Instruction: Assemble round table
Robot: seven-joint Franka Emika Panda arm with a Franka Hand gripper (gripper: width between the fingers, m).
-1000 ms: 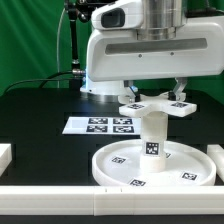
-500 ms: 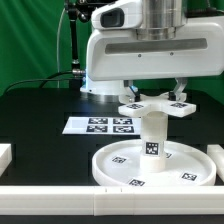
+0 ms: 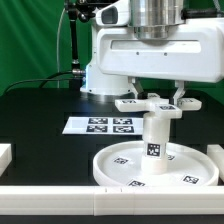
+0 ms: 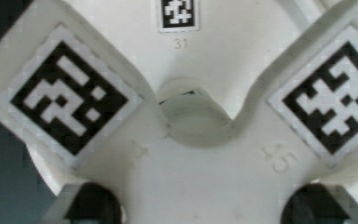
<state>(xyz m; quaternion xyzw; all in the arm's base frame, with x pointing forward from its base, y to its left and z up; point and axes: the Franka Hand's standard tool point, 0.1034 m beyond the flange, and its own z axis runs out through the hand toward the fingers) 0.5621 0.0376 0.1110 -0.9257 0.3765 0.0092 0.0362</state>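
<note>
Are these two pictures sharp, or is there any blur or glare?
Wrist view: out of focus, the cross-shaped piece fills the frame at close range, tag edges fuzzy. Exterior view: sharper but coarse; the white arm housing glares with little detail, while tags on the round disc still read as squares.

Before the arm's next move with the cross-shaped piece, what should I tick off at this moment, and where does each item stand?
1. The gripper is closed on the cross-shaped piece: ok.
2. The cylinder stands upright on the round disc: ok.
3. The cross-shaped piece is centred over the cylinder: ok in the exterior view.
4. The cross-shaped piece is level: ok.
5. The cross-shaped piece is seated on the cylinder's top: cannot tell.
6. The marker board lies apart from the round disc: ok.
</note>
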